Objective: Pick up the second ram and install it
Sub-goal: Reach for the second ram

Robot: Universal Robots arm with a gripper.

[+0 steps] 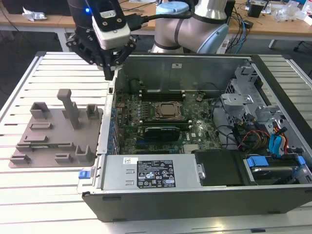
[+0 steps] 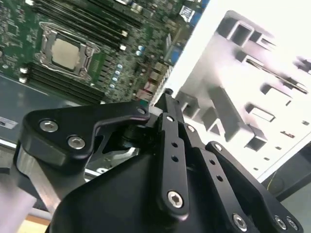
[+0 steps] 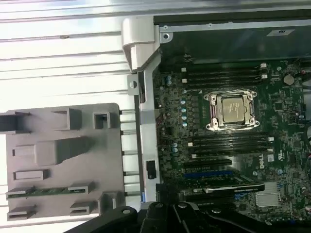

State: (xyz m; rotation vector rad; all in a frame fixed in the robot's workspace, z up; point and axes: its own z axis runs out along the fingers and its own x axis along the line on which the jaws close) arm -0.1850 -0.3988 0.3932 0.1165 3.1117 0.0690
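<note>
Currently gripper point(image 1: 108, 73) fingers closed together, empty, near case point(image 1: 195, 63) corner; second ram point(image 3: 41, 192) lying in holder tray point(image 3: 108, 165)

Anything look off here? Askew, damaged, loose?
Nothing stands out. The ram sits straight in the tray. The board in the case looks intact. The claw hangs above the case's side wall, between tray and board.

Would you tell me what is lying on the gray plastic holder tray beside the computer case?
A thin green circuit-board stick, the second ram, sits in the gray plastic holder tray between its upright blocks. Those blocks cover its lower part.
</note>
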